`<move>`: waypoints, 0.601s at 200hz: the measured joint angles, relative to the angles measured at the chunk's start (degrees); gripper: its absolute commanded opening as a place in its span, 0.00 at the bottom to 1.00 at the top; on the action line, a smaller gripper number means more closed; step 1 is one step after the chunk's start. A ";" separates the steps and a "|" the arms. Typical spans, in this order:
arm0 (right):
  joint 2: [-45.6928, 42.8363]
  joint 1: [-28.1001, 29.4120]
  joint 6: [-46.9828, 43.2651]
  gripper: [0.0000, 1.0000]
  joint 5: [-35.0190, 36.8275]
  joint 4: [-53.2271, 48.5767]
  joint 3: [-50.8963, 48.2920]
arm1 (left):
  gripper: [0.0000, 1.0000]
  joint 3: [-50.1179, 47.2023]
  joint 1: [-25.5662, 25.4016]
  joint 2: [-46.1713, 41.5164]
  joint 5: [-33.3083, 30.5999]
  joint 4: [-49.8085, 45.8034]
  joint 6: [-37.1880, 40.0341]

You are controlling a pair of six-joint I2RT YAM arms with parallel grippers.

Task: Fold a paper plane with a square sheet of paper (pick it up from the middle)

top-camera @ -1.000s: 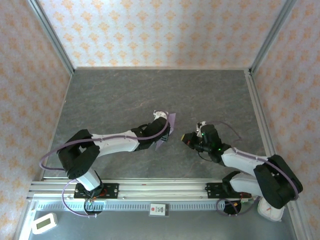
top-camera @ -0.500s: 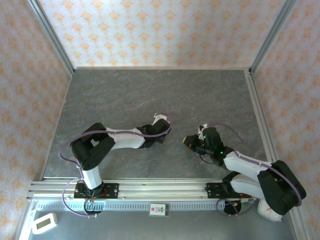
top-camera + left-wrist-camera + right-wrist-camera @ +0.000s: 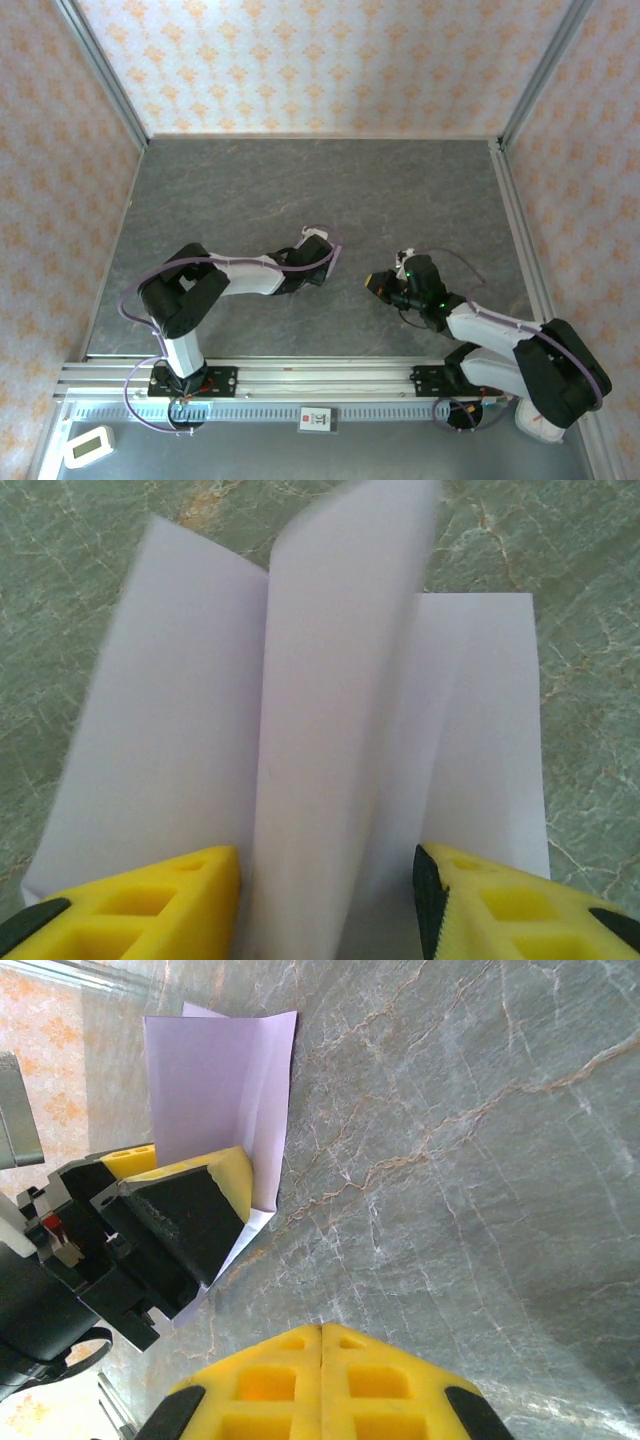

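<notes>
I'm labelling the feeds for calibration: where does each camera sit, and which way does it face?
Top external: fixed above and behind the bases, looking down on the grey table; both arms whole, left gripper and right gripper near mid-table.
Left wrist: on the left arm's wrist, looking down past its own parted yellow fingers at the creased lilac sheet of paper.
Right wrist: low over the table, looking sideways past its own shut fingers at the left gripper.
Shared: both wrist views show the sheet.

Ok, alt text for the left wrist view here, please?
A pale lilac paper, folded so a centre ridge stands up, lies on a grey-green marbled table. The ridge rises between the two yellow fingers of the left claw, which stand apart on either side of it.
</notes>
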 measured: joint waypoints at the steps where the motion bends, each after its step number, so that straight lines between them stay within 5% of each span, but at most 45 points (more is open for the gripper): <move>1: 0.00 0.00 0.00 0.00 0.02 0.00 0.00 | 0.54 -0.04 0.02 0.00 0.02 0.07 -0.02; 120: -0.52 0.00 -0.22 0.00 0.00 -1.57 1.20 | 0.58 -2.25 1.77 -4.04 6.03 4.28 -2.75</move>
